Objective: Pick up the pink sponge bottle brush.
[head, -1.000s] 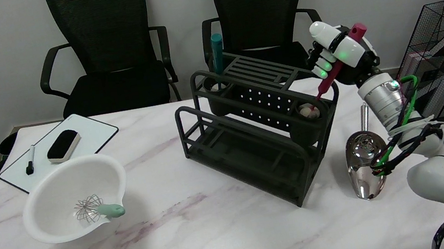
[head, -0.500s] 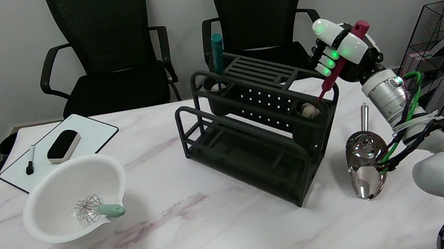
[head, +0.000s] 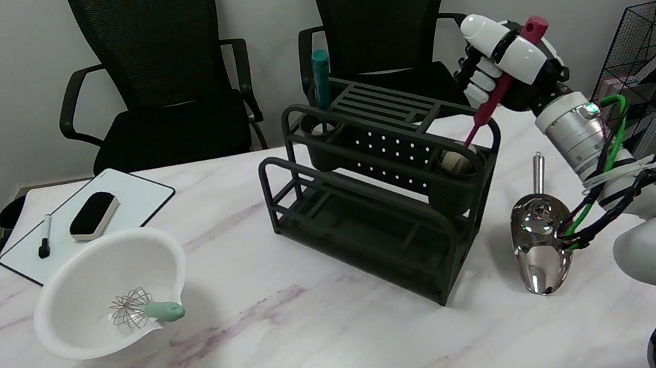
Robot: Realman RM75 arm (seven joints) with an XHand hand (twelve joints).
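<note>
**Brush gripped at the rack's right cup**

Nearest lies the marble table [head: 303,359], with a white bowl [head: 86,275] holding a small whisk [head: 144,308] at left and a metal scoop [head: 537,236] at right. Behind stands the black rack [head: 370,203]. The right hand [head: 504,67] has its fingers wrapped round the pink sponge bottle brush [head: 489,102], which is tilted, its pale sponge head at the rim of the rack's right cup. A whiteboard [head: 127,206] carries an eraser [head: 92,214] and a marker [head: 45,237]. No writing is legible.

Marble worktop [head: 303,359] carries whiteboard [head: 136,198] upper left, white bowl [head: 67,304] left, black rack [head: 376,235] centre, steel scoop [head: 538,243] right.
</note>
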